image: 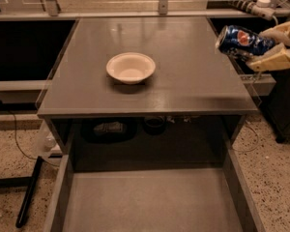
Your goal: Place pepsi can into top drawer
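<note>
Hanging right of the white bowl (130,67), at the counter's (193,88) edge: claw (262,46) pinching the pepsi can (241,40), tilted, clear of the surface. Pickup done; drop not yet. Top drawer (150,202) open, bare, nearer the camera than the bowl. Counter's front lip lies between; bowl well apart from can.

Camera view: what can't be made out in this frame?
Gripper, at the right edge, shut on the pepsi can: its arm is cut off by the frame edge.
Pepsi can: far end hidden inside the gripper.
Top drawer: front cut off by the bottom edge.
Objects under the tabletop: too dark to identify.
</note>
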Tool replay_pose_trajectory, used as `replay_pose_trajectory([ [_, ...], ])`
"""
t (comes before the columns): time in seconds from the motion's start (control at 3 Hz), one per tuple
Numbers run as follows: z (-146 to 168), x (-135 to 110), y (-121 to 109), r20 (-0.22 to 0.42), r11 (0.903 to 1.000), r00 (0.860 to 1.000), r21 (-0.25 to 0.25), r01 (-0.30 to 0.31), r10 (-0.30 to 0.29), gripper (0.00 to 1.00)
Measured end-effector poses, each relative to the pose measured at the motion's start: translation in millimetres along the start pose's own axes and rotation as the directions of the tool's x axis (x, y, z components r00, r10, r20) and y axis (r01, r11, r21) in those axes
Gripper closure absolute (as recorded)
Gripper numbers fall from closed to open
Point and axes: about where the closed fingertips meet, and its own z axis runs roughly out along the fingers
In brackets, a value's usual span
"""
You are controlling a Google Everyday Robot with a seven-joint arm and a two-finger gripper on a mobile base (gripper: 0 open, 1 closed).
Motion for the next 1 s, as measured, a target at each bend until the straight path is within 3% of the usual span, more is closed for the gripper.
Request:
replay_pose_trajectory([
  [0.67, -44.6, 24.4, 112.7, -0.053, 0.9998, 0.999, 0.013, 0.014, -0.013, 1.00],
  [1.0, -22.2, 42.1, 179.0, -0.095, 0.9980, 0.995, -0.060, 0.020, -0.026, 1.00],
])
